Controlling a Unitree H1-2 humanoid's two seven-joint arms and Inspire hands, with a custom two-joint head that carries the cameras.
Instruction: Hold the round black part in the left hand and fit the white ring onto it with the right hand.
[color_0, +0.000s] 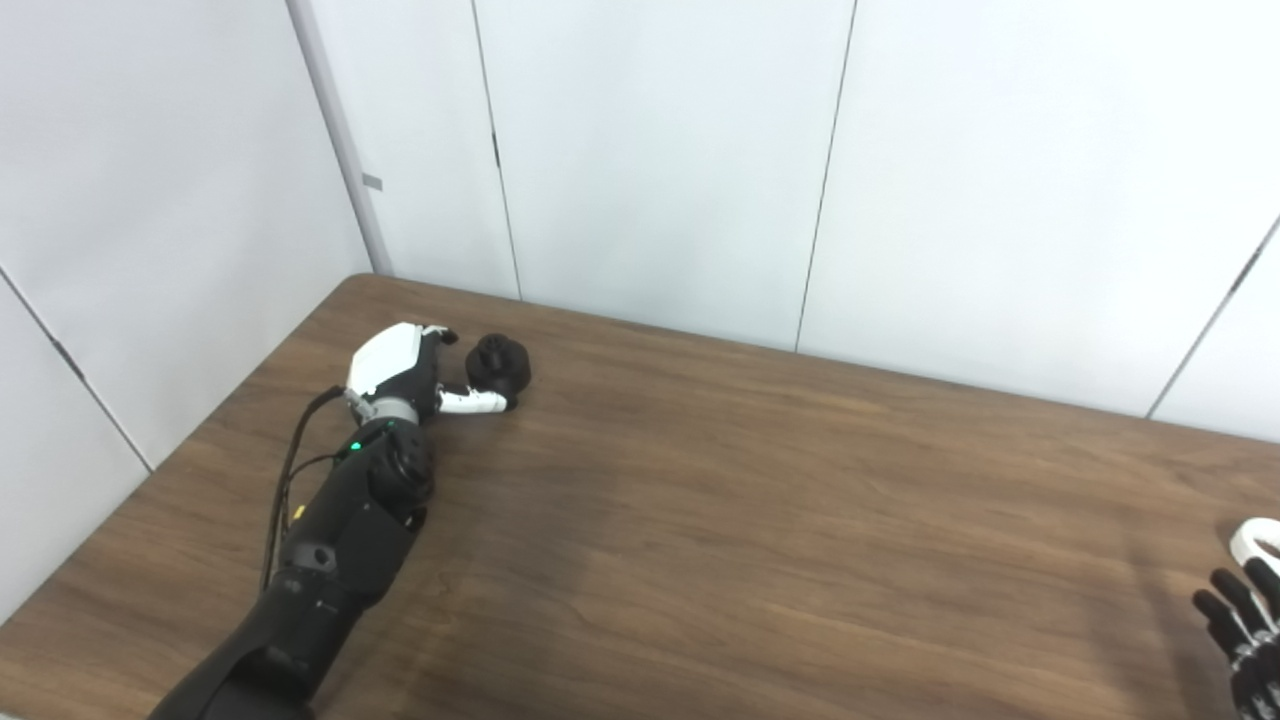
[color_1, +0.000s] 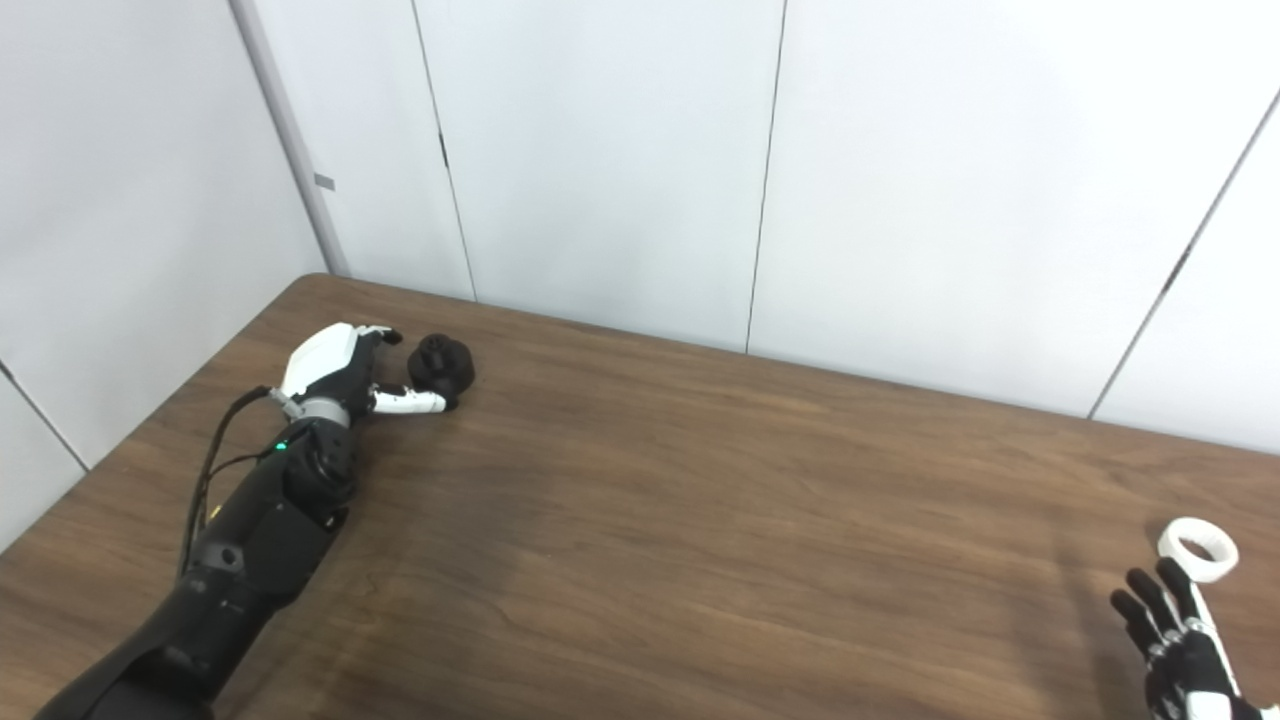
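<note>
The round black part (color_0: 498, 365) sits on the wooden table (color_0: 760, 520) near its far left corner. My left hand (color_0: 400, 368) lies just left of it, half open. The thumb (color_0: 478, 402) reaches along the part's near side and the fingers (color_0: 441, 335) curl toward its far side; whether they touch it I cannot tell. The white ring (color_1: 1198, 548) lies flat on the table at the far right. My right hand (color_1: 1175, 640) is at the bottom right corner, open with its dark fingers spread, their tips just short of the ring.
White wall panels (color_0: 650, 170) stand close behind the table's far edge and along its left side. A black cable (color_0: 285, 480) runs along the left forearm. The brown tabletop stretches wide between the two hands.
</note>
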